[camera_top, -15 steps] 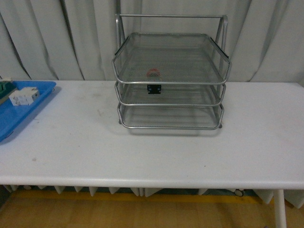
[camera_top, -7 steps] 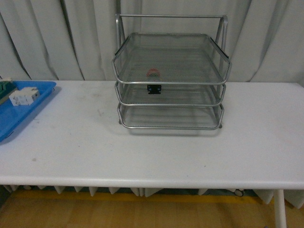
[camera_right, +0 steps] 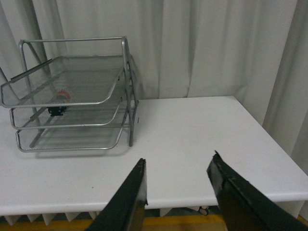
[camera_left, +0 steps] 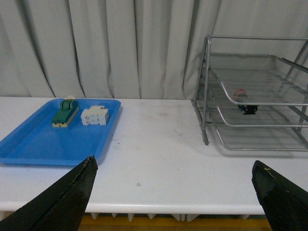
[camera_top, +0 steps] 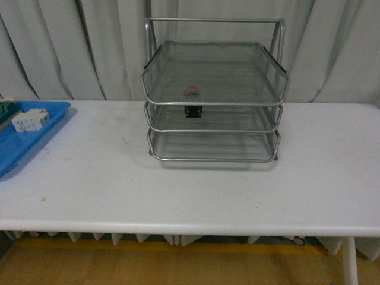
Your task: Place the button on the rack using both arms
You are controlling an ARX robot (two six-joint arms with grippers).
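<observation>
Rack (camera_top: 214, 98) stands mid-desk (camera_top: 190, 190), well ahead of me; button (camera_top: 192, 101) sits in its middle tier, red cap up. Left claw (camera_left: 175, 195) gapes wide, right claw (camera_right: 178, 190) open, both empty, well short of it.

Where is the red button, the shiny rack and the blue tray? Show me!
button (camera_top: 192, 92), front view, on its red cap behind the mesh.
rack (camera_top: 214, 20), front view, on the top frame tube.
blue tray (camera_left: 33, 144), left wrist view, on its bare floor.
</observation>
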